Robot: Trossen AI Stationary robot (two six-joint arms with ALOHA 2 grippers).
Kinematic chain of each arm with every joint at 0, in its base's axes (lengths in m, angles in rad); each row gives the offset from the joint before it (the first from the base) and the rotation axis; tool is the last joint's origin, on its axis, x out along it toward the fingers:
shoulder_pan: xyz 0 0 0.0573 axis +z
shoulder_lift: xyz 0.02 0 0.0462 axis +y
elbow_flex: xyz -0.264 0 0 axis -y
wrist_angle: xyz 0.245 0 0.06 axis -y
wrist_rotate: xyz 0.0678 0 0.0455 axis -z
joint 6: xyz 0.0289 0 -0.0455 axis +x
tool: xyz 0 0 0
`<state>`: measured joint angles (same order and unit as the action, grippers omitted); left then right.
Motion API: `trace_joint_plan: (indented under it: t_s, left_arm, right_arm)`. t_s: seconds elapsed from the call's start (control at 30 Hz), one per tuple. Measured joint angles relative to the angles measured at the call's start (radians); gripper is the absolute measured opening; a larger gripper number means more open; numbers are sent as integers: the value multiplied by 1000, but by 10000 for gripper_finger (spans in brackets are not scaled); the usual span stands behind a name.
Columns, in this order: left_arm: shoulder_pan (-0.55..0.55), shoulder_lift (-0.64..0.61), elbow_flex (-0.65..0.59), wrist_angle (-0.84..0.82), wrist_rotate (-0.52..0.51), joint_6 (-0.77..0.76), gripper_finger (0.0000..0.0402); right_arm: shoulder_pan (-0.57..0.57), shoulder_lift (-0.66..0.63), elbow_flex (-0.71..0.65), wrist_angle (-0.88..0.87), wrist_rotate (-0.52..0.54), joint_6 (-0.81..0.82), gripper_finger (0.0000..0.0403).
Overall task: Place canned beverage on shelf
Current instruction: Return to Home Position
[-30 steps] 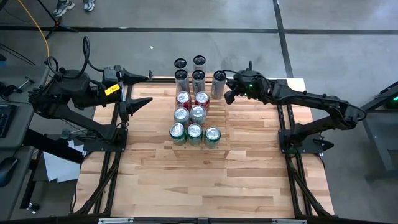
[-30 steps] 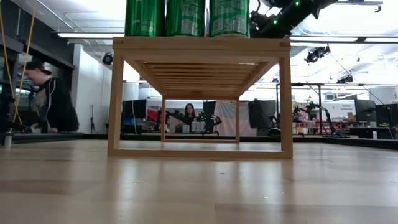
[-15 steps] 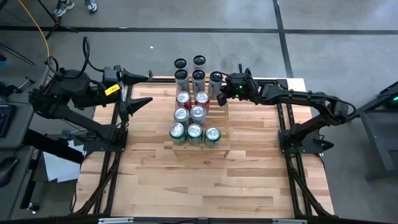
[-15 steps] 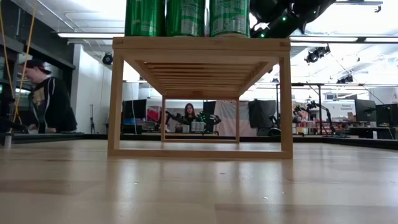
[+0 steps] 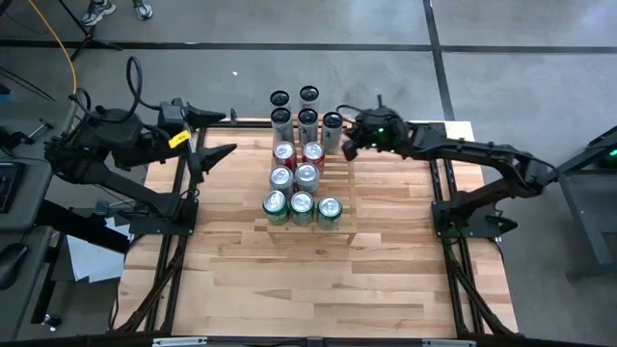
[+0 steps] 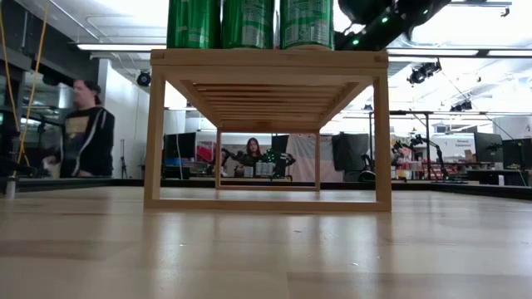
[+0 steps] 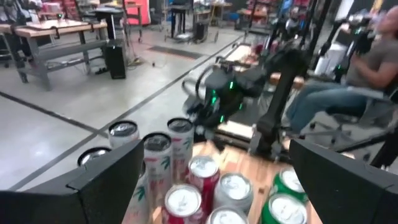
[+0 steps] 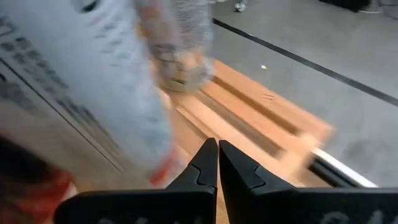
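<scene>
asking, a: which step is this, by your reckoning?
b: placing looks done. every can i can pick out sits on the shelf (image 6: 270, 58), mid-table (image 5: 289, 289). green cans (image 5: 302, 204) on the front step, silver cans (image 5: 307, 175) and red cans (image 5: 313, 152) behind, white pink cans (image 5: 308, 118) at the back. the end white pink can (image 5: 333, 122) stands upright on its own. the right tool (image 8: 217, 152) hangs just beside it, fingers pinched together on nothing.
a: so what's left?
b: my guess, the retreat to rest. it calls for a lift up and away toward the arm's own side, not a swing across. that tall end can is the nearest thing to clip.
a: and the left arm?
b: parked off the shelf's left. the left tool (image 5: 228, 134) is spread wide, carrying nothing, well apart from the cans.
a: anything else about?
b: a person (image 6: 83, 124) stands beyond the table in the low view, and a seated person (image 6: 252, 154) is farther back. neither is near the arms.
</scene>
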<state>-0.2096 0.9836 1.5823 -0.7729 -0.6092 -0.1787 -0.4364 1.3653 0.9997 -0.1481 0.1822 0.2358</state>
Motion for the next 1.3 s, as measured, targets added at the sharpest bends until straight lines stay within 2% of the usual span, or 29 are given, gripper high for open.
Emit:
trace_joint_plan:
  t_s: [0.13, 0.23, 0.53, 0.7, 0.8, 0.97, 1.3]
  left_arm:
    - [0, -1, -12, -42, 1, 14, 392]
    - [0, -38, -123, 34, 10, 31, 392]
    - [106, -311, -750, 733, 239, -68, 392]
    - [187, -444, -980, 977, 284, -108, 392]
    - [225, -498, -1086, 1067, 304, -150, 392]
    - [249, -556, -1192, 1129, 320, -206, 392]
    - [249, -604, -1262, 1150, 308, -214, 392]
  right_arm:
    - [-34, -112, 0, -139, 0, -43, 0]
    - [-60, -204, 0, -234, -40, -70, 0]
    - [-81, -403, 0, -373, -267, -74, 0]
    - [-80, -455, 0, -365, -449, -6, 0]
    - [-77, -468, 0, -363, -490, 27, 0]
    - [-65, -475, 0, -357, -477, 44, 0]
    - [-65, -475, 0, -356, -478, 115, 0]
